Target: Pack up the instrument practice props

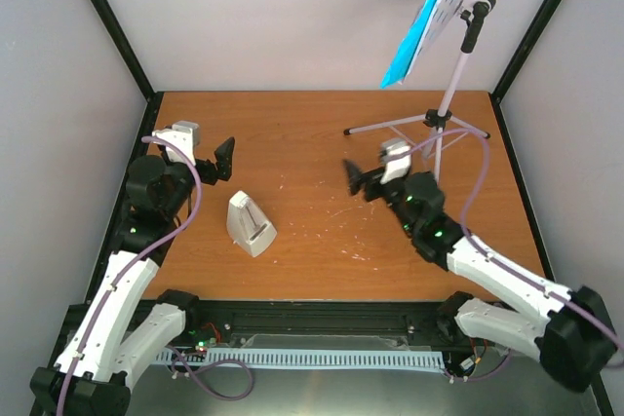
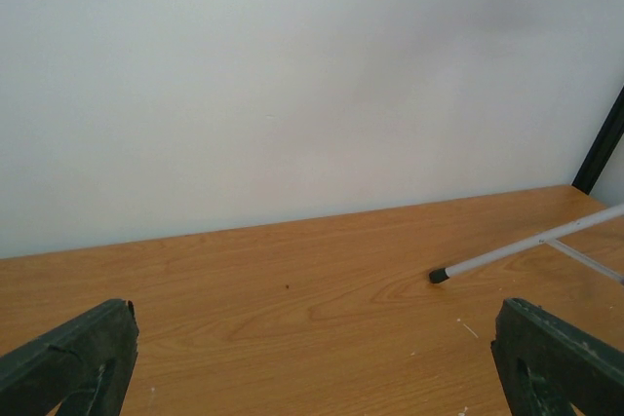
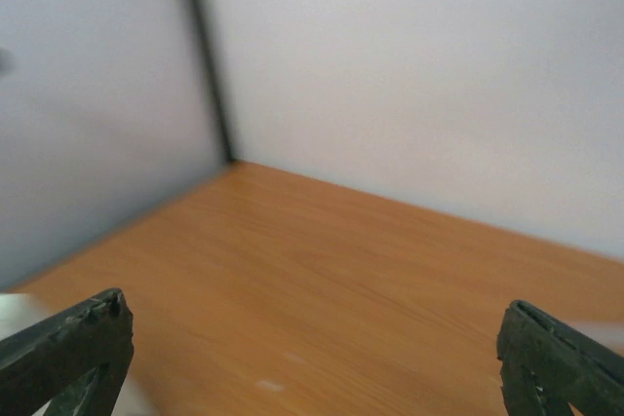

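Overhead view of a wooden table inside a white-walled booth, with two robot arms reaching in from the near edge. The left gripper hung over the left side of the table, jaws spread wide and holding nothing. The right gripper hung right of centre, jaws equally wide and empty.

A small white metronome sat on the table between the two arms, closer to the left one. It lay nearer the front edge than the left gripper and slightly to that gripper's right, well apart from it. Its narrow end pointed towards the back left and its broad base towards the front right. The left wrist view faced the back wall, so that arm would probably have to turn back towards the metronome to reach it.

The white music stand stood at the back right on thin tripod legs, near the right gripper and just behind it. Blue and white sheet-music pages rested on its tilted desk.

The top of the stand and pages was cut off by the frame edge. Whether the metronome stood upright or lay on its side was hard to tell. The left wrist view caught only one tripod leg with a black tip. The right wrist view showed bare wood and a blurred pale patch at lower left that could not be identified. No box or bag for packing was visible
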Robot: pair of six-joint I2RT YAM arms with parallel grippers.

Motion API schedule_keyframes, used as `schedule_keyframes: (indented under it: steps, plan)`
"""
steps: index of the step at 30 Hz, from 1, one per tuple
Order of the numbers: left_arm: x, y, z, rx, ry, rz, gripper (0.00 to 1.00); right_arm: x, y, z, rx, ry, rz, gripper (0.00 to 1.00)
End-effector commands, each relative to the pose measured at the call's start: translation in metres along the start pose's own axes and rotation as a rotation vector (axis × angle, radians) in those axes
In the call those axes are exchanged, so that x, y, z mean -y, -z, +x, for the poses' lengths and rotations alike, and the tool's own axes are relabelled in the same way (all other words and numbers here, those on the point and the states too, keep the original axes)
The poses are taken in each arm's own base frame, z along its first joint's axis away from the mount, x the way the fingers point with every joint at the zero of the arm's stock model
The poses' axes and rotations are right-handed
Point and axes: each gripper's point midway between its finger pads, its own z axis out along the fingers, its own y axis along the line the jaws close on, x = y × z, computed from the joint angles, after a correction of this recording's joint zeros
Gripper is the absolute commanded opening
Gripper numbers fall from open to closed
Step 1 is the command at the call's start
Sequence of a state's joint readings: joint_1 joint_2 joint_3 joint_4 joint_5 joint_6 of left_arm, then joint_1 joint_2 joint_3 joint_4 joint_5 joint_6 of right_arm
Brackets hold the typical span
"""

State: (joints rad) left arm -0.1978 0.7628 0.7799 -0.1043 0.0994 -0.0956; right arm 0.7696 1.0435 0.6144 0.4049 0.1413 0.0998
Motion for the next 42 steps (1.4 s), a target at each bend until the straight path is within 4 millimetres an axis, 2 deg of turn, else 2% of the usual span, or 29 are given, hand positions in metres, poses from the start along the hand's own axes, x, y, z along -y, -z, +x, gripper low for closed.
schedule_keyframes:
  steps: [1, 4, 5, 9, 15, 18, 20, 24, 26, 32, 37, 42]
  plan:
    - [0.0, 0.0, -0.007, 0.029, -0.021, 0.008, 1.0, 0.117, 0.026, 0.031, -0.146, -0.108, 0.318, 1.0]
    - [0.002, 0.0, -0.005, 0.024, -0.022, 0.019, 0.99, 0.183, 0.033, 0.019, -0.162, -0.205, 0.426, 1.0]
    - [0.003, 0.0, -0.004, 0.022, -0.024, 0.021, 0.99, 0.2, 0.034, 0.011, -0.149, -0.232, 0.437, 1.0]
    - [0.003, -0.002, -0.001, 0.012, -0.024, 0.025, 0.99, 0.247, 0.025, -0.03, -0.074, -0.242, 0.445, 1.0]
    - [0.006, -0.005, 0.004, -0.005, -0.025, 0.049, 1.0, 0.275, -0.01, -0.087, 0.005, -0.14, 0.372, 0.95]
    - [0.007, -0.007, 0.005, -0.012, -0.026, 0.054, 1.0, 0.286, -0.021, -0.106, 0.031, -0.058, 0.38, 0.87]
    - [0.008, -0.007, 0.006, -0.014, -0.026, 0.058, 0.99, 0.292, -0.024, -0.114, 0.043, -0.004, 0.395, 0.73]
    - [0.009, -0.008, 0.007, -0.016, -0.026, 0.064, 0.99, 0.291, -0.025, -0.119, 0.047, 0.066, 0.394, 0.49]
    - [0.01, -0.008, 0.007, -0.019, -0.028, 0.072, 0.99, 0.287, -0.022, -0.121, 0.059, 0.093, 0.386, 0.4]
    - [0.014, -0.009, 0.009, -0.025, -0.027, 0.094, 0.99, 0.268, -0.014, -0.125, 0.088, 0.157, 0.332, 0.04]
    - [0.017, -0.009, 0.009, -0.022, -0.032, 0.116, 1.0, 0.238, -0.01, -0.137, 0.13, 0.153, 0.207, 0.03]
    - [0.03, -0.008, 0.01, -0.024, -0.045, 0.194, 1.0, 0.189, -0.012, -0.146, 0.167, 0.147, 0.019, 0.03]
